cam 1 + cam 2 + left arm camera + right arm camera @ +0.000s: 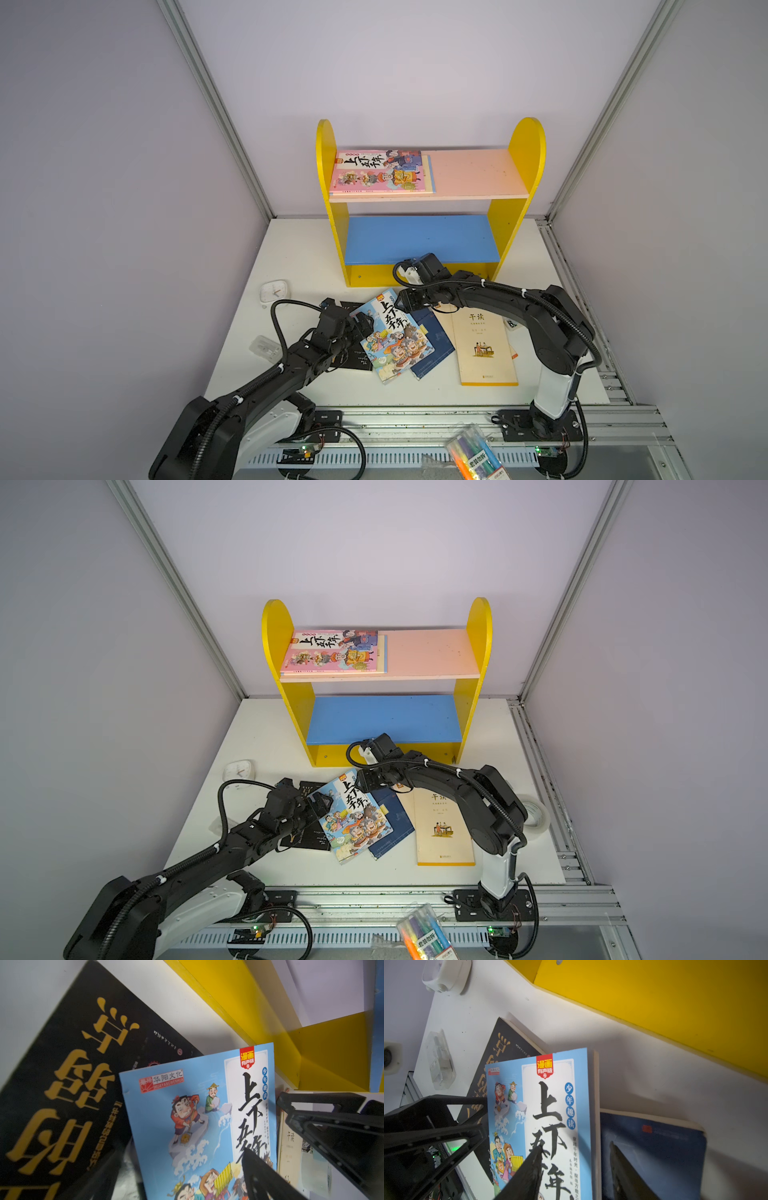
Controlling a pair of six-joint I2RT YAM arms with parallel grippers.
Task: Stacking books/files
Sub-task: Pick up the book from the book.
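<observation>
Your right gripper [575, 1146] has its fingers [529, 1174] part-way apart. One lies over the cover of the blue cartoon book [395, 336]; the other sits beyond that book's edge, above the navy book [654, 1147]. You cannot tell whether either one presses on the blue cover. Your left gripper [321, 806] is spread wide at the opposite edge of the same book. One finger [259, 1174] is over the cover, and the other is a blur over the black book with gold lettering [72, 1084].

The blue cartoon book lies askew on top, overlapping the black book on one side and the navy book on the other. It is in the middle of the table [299, 257], nearer the front edge. A cream book [484, 345] lies flat just beside the navy one, toward the right edge.

At the back edge stands the yellow shelf [528, 145]. On the left end of its pink upper board, a pink cartoon book [380, 172] lies on a blue-edged book [432, 174]. The white clock [274, 290] sits near the left edge.
</observation>
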